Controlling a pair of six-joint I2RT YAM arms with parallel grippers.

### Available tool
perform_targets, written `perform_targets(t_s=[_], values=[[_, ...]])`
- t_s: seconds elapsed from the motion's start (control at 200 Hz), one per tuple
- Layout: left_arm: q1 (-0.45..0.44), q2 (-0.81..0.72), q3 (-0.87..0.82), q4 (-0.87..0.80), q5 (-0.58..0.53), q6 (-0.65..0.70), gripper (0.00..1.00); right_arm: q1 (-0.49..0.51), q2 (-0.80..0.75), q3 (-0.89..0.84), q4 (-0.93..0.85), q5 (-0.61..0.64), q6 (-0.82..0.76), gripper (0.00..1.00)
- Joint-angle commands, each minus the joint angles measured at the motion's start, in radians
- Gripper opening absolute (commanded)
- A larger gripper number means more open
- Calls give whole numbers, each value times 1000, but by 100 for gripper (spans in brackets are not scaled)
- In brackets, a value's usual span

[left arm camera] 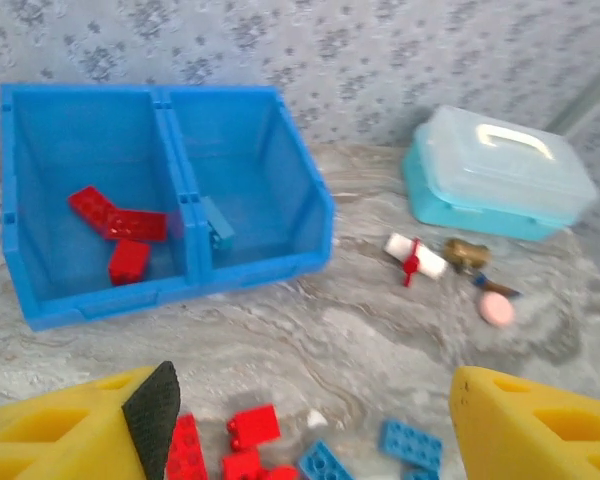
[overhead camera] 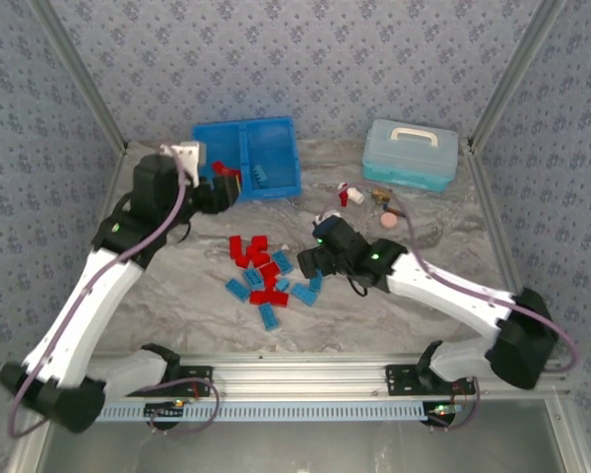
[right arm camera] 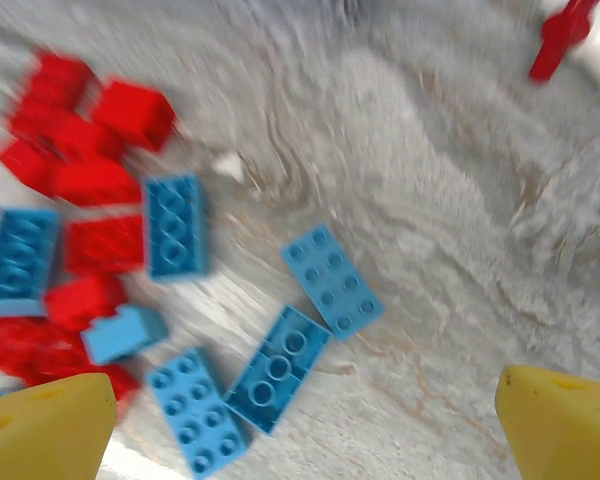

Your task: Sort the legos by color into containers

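The left pincer (left arm camera: 310,412) is hanging just in front of the blue bin (left arm camera: 265,268), its fingers wide apart with nothing between them. Three red bricks (left arm camera: 120,235) are lying in the bin's left compartment and one blue brick (left arm camera: 218,222) in the right. The right pincer (right arm camera: 305,430), also spread apart and empty, is hovering over the pile of red and blue bricks (overhead camera: 264,278) sitting on the desk (overhead camera: 177,291).

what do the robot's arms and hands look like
The left arm and right arm are white shells with black joints and bases, and a lilac cable runs along each. Small green lights glow on the black joints. The left hand and right hand have chunky yellow fingers; one left finger carries a black pad.
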State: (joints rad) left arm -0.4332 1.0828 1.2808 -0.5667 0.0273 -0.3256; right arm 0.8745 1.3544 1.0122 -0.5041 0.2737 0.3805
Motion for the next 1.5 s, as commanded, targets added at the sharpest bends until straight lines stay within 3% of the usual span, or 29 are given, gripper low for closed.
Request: perform_targets(t_s=[0.0,0.125,0.24,0.405,0.535,0.685,0.829,1.054,1.189,1.339,1.499], values=[[0,-58,-60,-160,38,98,80,-9,92,5,-22,-33,-74,100],[-1,-133,-99,-286,61,209,91,-56,216,52,-14,-62,-188,100],[-1,-166,-184,-281,54,281,99,-99,342,115,-5,-96,-287,100],[1,-169,-268,-193,77,298,99,-160,506,227,-2,-182,-313,96],[4,-153,-273,-195,72,295,99,-172,552,234,36,-192,-297,80],[4,-162,-300,-196,74,272,99,-181,567,221,42,-194,-250,49],[4,-174,-294,-208,50,245,99,-176,517,205,37,-167,-224,36],[5,-195,-281,-185,57,214,99,-136,282,260,19,-41,-215,30],[8,-203,-293,-188,45,207,99,-116,207,327,112,-60,-198,30],[8,-210,-302,-203,22,206,99,-115,305,493,187,-54,-204,30],[8,-234,-317,-188,66,208,99,-135,545,760,205,-28,-254,30]])
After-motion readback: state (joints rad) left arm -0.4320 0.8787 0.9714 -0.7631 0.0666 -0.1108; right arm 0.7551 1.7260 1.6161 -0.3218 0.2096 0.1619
